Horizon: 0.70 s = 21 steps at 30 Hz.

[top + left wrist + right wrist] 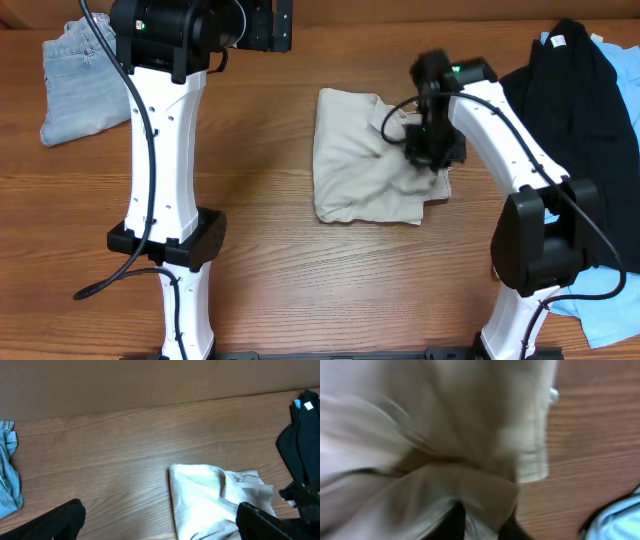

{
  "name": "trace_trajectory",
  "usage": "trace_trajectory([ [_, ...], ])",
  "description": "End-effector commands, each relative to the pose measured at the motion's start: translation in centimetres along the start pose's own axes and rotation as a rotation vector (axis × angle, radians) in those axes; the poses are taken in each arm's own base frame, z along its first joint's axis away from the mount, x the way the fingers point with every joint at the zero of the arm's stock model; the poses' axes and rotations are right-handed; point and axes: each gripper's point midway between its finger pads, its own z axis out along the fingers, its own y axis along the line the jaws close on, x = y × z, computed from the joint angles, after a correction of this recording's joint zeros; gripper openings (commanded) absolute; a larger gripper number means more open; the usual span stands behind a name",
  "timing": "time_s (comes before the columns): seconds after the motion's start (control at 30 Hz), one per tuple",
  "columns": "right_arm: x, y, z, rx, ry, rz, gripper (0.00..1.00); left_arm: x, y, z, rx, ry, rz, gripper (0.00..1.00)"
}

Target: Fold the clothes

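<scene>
The clothes' main piece, pale beige shorts, lies partly folded at the table's middle; the left wrist view shows it too. My right gripper sits on the shorts' right edge. In its wrist view the gripper is opening around a fold of the beige cloth, which bunches up between the dark fingers. My left gripper is open and holds nothing, hanging above the table left of the shorts.
A black garment lies on a sky-blue top at the right edge, behind the right arm. Light-blue denim lies at the back left. A brown wall backs the table.
</scene>
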Motion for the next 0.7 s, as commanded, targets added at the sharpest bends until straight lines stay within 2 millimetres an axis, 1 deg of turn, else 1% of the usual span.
trace_trajectory([
  [0.0, 0.1, -2.8, 1.5, 0.044, 0.017, 0.092, 0.27, 0.6, 0.4, 0.9, -0.015, 0.032, 0.019, 1.00],
  [0.07, -0.4, -3.4, 1.4, 0.037, 0.006, 0.112, 0.27, 0.9, 0.5, 1.3, -0.017, 0.048, 0.018, 1.00],
  [0.1, -0.7, -3.6, 1.0, 0.031, -0.005, 0.120, 0.27, 1.1, 0.5, 1.5, -0.019, 0.056, 0.017, 1.00],
  [0.2, -2.1, -3.5, -1.8, -0.011, -0.070, 0.119, 0.30, 1.6, 0.7, 2.1, -0.022, 0.081, 0.017, 1.00],
  [0.23, -2.7, -3.3, -3.3, -0.025, -0.107, 0.102, 0.31, 1.7, 0.7, 2.3, -0.022, 0.088, 0.023, 1.00],
  [0.27, -4.0, -2.8, -6.5, -0.057, -0.191, 0.071, 0.38, 1.9, 0.8, 2.6, -0.023, 0.099, 0.033, 1.00],
  [0.3, -4.6, -2.2, -8.3, -0.088, -0.240, 0.050, 0.43, 1.9, 0.8, 2.7, -0.024, 0.100, 0.037, 1.00],
  [0.33, -5.1, -1.3, -9.7, -0.126, -0.279, 0.015, 0.46, 1.9, 0.8, 2.8, -0.024, 0.100, 0.037, 1.00],
  [0.37, -5.6, -0.2, -10.8, -0.167, -0.313, -0.031, 0.52, 1.8, 0.8, 2.9, -0.025, 0.096, 0.037, 1.00],
  [0.4, -6.1, 1.6, -11.9, -0.214, -0.356, -0.097, 0.60, 1.5, 1.0, 2.9, -0.035, 0.085, 0.036, 1.00],
  [0.43, -6.3, 2.4, -12.0, -0.223, -0.377, -0.121, 0.63, 1.4, 1.2, 3.0, -0.045, 0.079, 0.037, 1.00],
  [0.5, -6.6, 4.2, -11.3, -0.221, -0.389, -0.175, 0.68, 1.1, 1.6, 3.0, -0.065, 0.068, 0.037, 1.00],
  [0.53, -6.8, 5.0, -10.4, -0.205, -0.388, -0.195, 0.70, 1.0, 1.7, 2.9, -0.070, 0.064, 0.037, 1.00],
  [0.6, -7.1, 6.1, -8.5, -0.158, -0.374, -0.221, 0.72, 1.0, 1.8, 3.0, -0.071, 0.063, 0.036, 1.00],
  [0.63, -7.3, 7.0, -6.3, -0.120, -0.349, -0.245, 0.72, 1.0, 1.8, 2.9, -0.072, 0.063, 0.035, 1.00],
  [0.67, -7.4, 7.7, -5.2, -0.106, -0.333, -0.260, 0.72, 1.0, 1.8, 2.9, -0.072, 0.063, 0.035, 1.00],
])
